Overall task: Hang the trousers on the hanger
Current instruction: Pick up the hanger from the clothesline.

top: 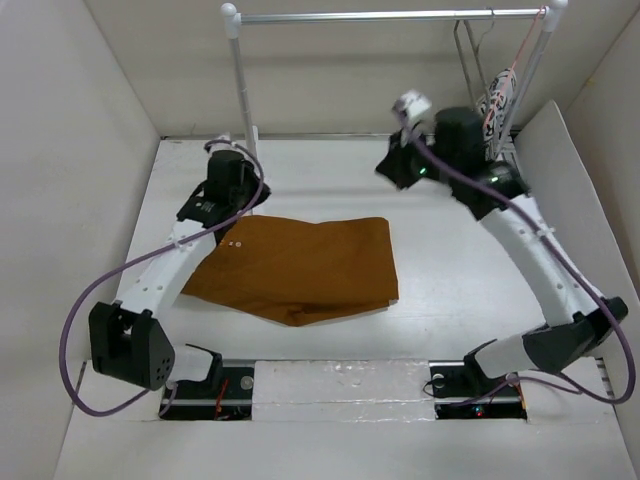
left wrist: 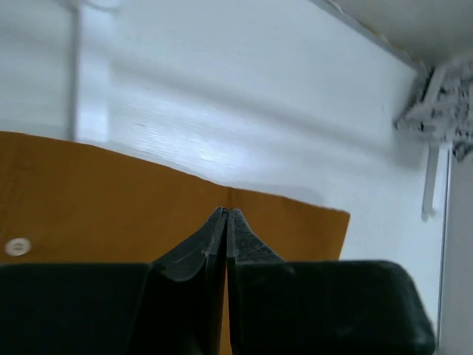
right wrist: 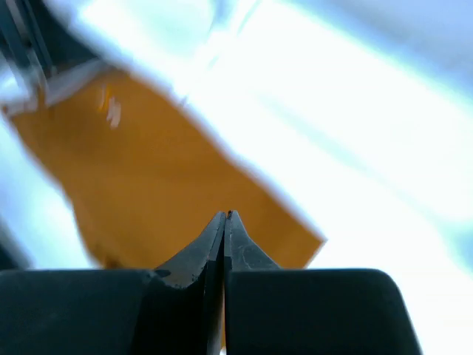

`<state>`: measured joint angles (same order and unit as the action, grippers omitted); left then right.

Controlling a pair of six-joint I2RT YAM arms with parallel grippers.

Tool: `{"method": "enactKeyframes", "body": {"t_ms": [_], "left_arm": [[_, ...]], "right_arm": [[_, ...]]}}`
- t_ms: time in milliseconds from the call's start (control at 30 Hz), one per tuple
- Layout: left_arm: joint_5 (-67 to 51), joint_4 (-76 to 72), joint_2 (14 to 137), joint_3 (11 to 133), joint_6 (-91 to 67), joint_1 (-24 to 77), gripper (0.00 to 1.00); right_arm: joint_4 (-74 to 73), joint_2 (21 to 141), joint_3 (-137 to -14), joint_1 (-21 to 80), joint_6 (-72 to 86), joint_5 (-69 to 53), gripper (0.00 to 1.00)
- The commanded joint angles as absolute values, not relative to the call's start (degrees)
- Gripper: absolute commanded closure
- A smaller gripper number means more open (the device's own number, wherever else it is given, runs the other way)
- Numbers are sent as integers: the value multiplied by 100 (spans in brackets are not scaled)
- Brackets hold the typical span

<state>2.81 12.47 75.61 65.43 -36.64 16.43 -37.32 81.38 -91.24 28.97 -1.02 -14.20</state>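
Rust-brown trousers (top: pixel 300 265) are lying folded on the table (top: pixel 450 300), soft and limp, so we are favouring an edge pinch; left gripper (left wrist: pixel 225 222) and right gripper (right wrist: pixel 224 220) are hovering closed, empty; hanger (top: pixel 467 60) is hanging on the rail (top: pixel 390 16).

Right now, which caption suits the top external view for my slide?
Folded rust-brown fabric trousers lie on the white table; a thin grey metal wire hanger hangs from the rear rail.
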Motion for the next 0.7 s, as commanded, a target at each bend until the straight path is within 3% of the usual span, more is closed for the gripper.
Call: {"method": "enactKeyframes", "body": {"t_ms": [0,133,167,200,267,300,400,433,467,567,667], "left_arm": [[-174,968,7874,6749,-3261,2099,100],[-263,941,8427,7048,-3216,2767,100],[-446,888,8455,6988,-3278,2821,100],[-587,722,8472,6926,-3304,2821,100],[-851,581,8490,6786,-3313,3022,100],[-870,580,8499,6759,-3244,3076,100],[-958,554,8499,6610,-3208,3138,100],[-975,554,8482,6514,-3208,3138,91],[-976,562,8481,6513,-3208,3138,91],[-941,606,8499,6469,-3147,3138,81],[-984,668,8578,6548,-3120,3190,79]], "right_arm": [[-4043,8277,-10830,2155,-439,-1320,100],[-4218,8999,-12521,1416,-782,-749,98],[-4254,9139,-12829,1293,-887,-590,86],[-4271,9280,-13110,1092,-1079,-258,56],[-4429,9789,-13849,767,-1099,-158,35],[-4447,9965,-14060,565,-1116,-689,27],[-4666,10729,-14825,-78,-1003,-1420,26],[-5006,11045,-15062,-227,-976,-1459,26],[-5010,11048,-15064,-229,-976,-1450,26],[-4730,10768,-14165,-150,-1028,-1084,26],[-4395,10591,-13546,-149,-985,-941,34]]}}
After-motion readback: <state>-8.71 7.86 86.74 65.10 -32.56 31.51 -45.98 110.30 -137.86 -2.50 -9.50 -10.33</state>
